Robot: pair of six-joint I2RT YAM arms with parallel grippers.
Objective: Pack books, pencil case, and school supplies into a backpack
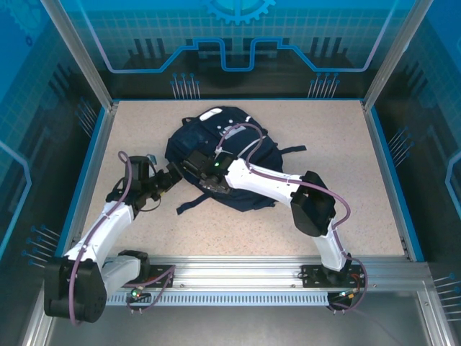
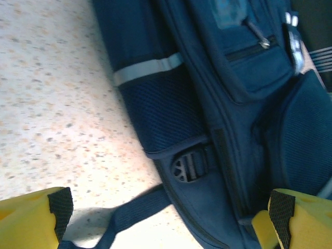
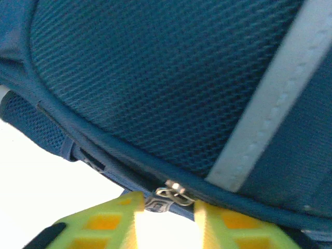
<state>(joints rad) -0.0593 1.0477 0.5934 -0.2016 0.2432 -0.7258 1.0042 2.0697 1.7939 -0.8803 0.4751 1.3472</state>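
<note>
The navy backpack (image 1: 241, 151) lies in the middle of the table, white stripes and front pockets showing. My left gripper (image 1: 171, 177) hovers open at its left edge; in the left wrist view its yellow fingers (image 2: 31, 218) straddle the backpack (image 2: 244, 104) side with nothing held. My right gripper (image 1: 205, 184) rests against the bag's near-left side. Up close its jaws (image 3: 165, 210) stand a narrow gap apart around a metal zipper pull (image 3: 170, 194) on the backpack (image 3: 155, 78) seam, not clamped. Books and pencil case are out of view.
A dark strap (image 1: 189, 205) trails from the bag onto the speckled table toward the left arm; its strap (image 2: 129, 210) and buckle (image 2: 188, 166) lie between the left fingers. Blue rails (image 1: 385, 173) bound the table. Bare tabletop (image 1: 338, 144) lies right of the bag.
</note>
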